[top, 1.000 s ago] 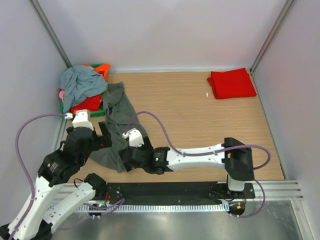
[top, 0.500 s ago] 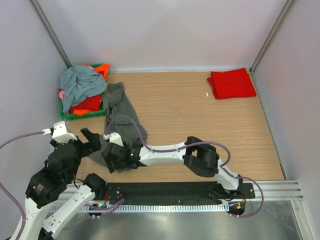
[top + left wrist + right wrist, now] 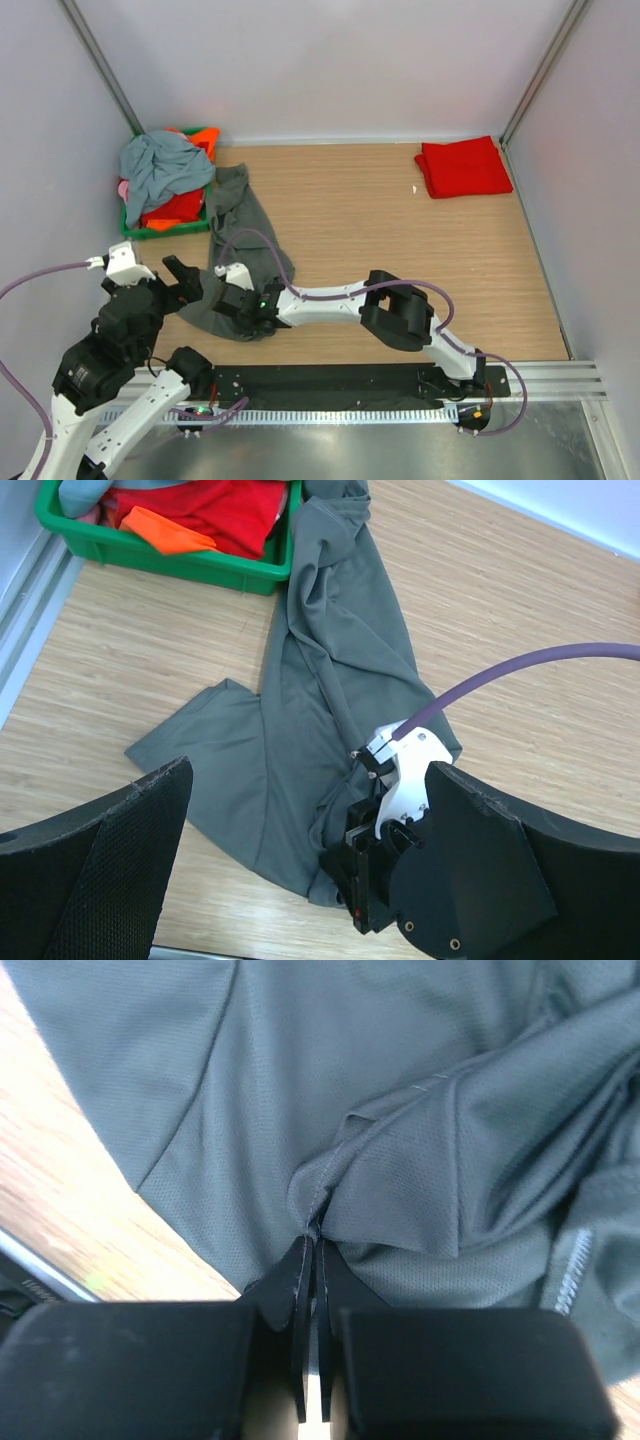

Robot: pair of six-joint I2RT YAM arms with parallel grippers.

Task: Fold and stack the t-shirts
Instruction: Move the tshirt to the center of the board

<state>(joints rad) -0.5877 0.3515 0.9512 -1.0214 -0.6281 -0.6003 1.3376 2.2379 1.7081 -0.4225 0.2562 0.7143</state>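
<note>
A large charcoal-grey t-shirt point(image 3: 240, 225) lies crumpled on the wooden table, running from the green basket toward the near left edge. My right gripper point(image 3: 311, 1238) is shut on a raised fold at its near hem; in the left wrist view the right gripper point(image 3: 350, 865) sits at the shirt's lower edge. Just left of that shirt, above the table, my left gripper point(image 3: 183, 277) hangs with its fingers point(image 3: 110, 860) wide open and nothing between them. A folded red t-shirt point(image 3: 463, 167) lies at the far right corner. More t-shirts, blue-grey point(image 3: 160, 165), red and orange, fill the basket.
The green basket point(image 3: 150, 232) stands at the far left against the wall, its rim point(image 3: 180, 560) touching the grey shirt's top. Grey walls close three sides. The right arm's purple cable point(image 3: 300, 292) loops over the shirt.
My right gripper has reached further left and closed on the grey shirt's fold. The left arm pulled back toward the near left corner, still open.
</note>
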